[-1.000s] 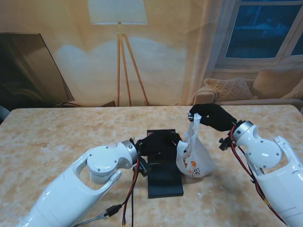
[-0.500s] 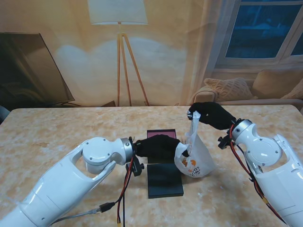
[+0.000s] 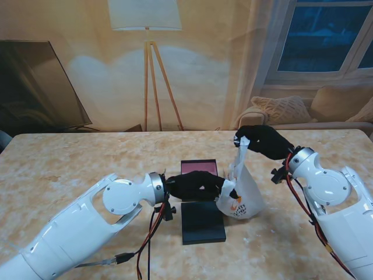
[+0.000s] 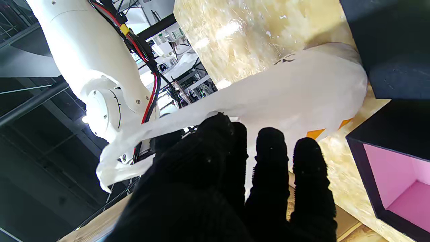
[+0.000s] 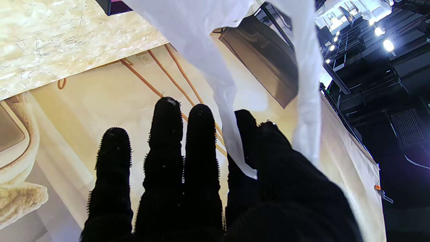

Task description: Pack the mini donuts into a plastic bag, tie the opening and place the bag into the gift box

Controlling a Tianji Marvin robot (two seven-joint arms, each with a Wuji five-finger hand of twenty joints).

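Observation:
The white plastic bag (image 3: 242, 197) with an orange print stands on the table, just right of the gift box. My right hand (image 3: 263, 142) is shut on its drawn-up top, with the film pinched between thumb and forefinger (image 5: 247, 134). My left hand (image 3: 195, 185) reaches over the box to the bag's left side. There its thumb (image 4: 215, 134) and forefinger rest against the bag (image 4: 302, 84) where the neck leaves the body. The black gift box (image 3: 198, 166) lies open and shows a pink inside (image 4: 396, 174). Any donuts in the bag are hidden.
The box's flat black lid (image 3: 202, 221) lies on the marble table (image 3: 70, 169), nearer to me than the box and under my left wrist. Red and black cables (image 3: 152, 233) hang from the left forearm. A lamp, dark screen and sofa stand beyond the far edge.
My left hand has hardly changed place and is still at the bag's side. My right hand has shifted slightly right, still holding the bag's top up.

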